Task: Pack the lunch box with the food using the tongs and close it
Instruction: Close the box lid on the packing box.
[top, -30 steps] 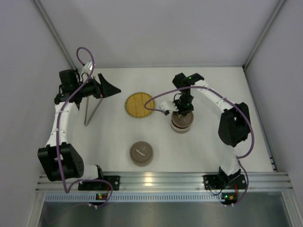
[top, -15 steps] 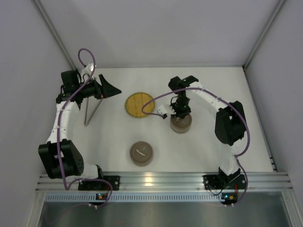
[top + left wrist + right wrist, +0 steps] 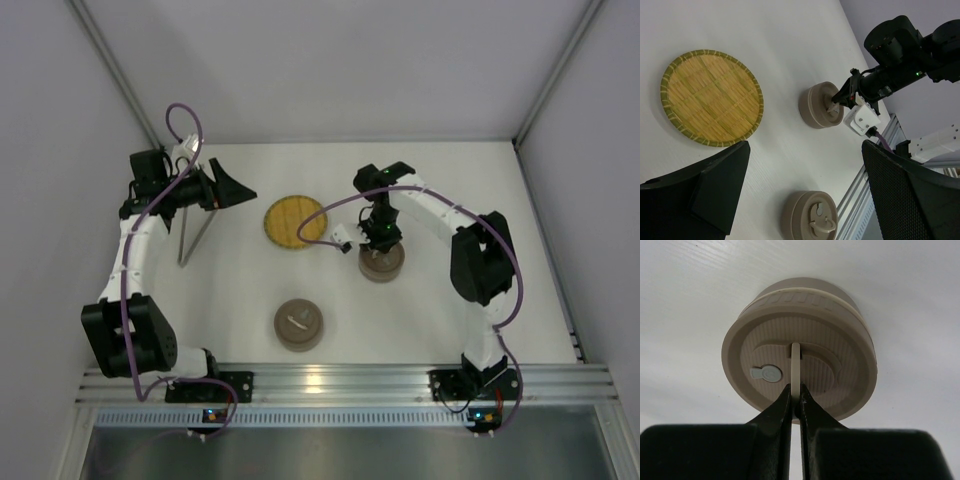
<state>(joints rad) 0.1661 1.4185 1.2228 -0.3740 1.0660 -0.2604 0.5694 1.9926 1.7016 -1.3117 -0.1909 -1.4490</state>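
Our right gripper (image 3: 795, 399) pinches the lid handle (image 3: 795, 365), jaws nearly closed. We judge closing is underway; next, seat it squarely.

Your worktop (image 3: 440, 180) is white, with walls on three sides. Four things rest on it. The tongs (image 3: 196, 239) lie flat at the far left, their joined end pointing toward you. The plate (image 3: 295, 222) sits toward the back, near the middle. The right box (image 3: 384, 268), round and beige with its lid on, stands just right of the plate. The near box (image 3: 299, 324), also lidded, stands in front of the plate, apart from it.
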